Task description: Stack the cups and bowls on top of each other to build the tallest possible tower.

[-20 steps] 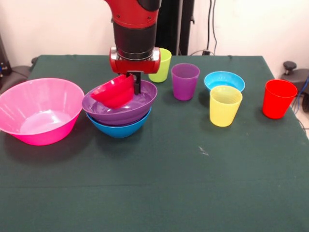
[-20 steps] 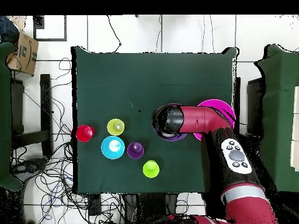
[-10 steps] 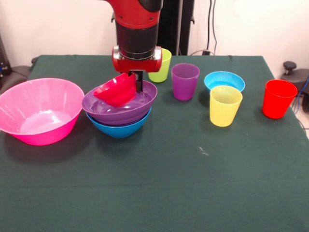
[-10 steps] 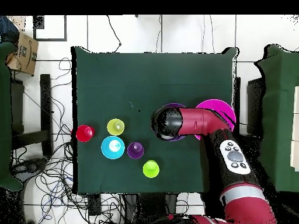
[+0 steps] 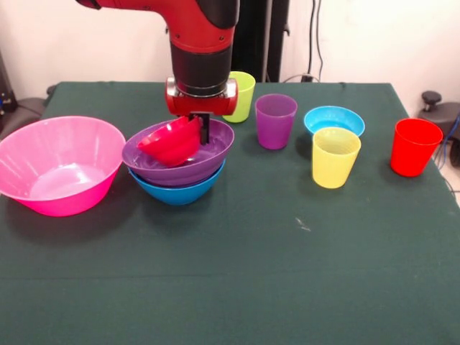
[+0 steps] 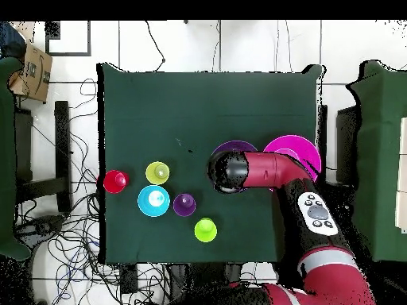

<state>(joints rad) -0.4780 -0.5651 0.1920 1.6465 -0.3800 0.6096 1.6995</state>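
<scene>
Red bowl [image 5: 171, 141] tilted, gripped at claw [image 5: 199, 122], over purple bowl [image 5: 180, 159]

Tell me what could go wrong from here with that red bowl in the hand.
The small red bowl hangs tilted in the hand over the purple bowl; released so, it may settle crooked rather than nest flat. The arm's wrist is close to the lime green cup, so a sideways withdrawal might knock it.

green table [image 5: 237, 273]; pink bowl [image 5: 61, 165], blue bowl [image 5: 176, 190], cups [image 5: 336, 157]

overhead: arm [image 6: 270, 168] hides small red bowl, covers part of purple bowl [image 6: 235, 148] | front: lime cup [image 5: 243, 97] half hidden
</scene>
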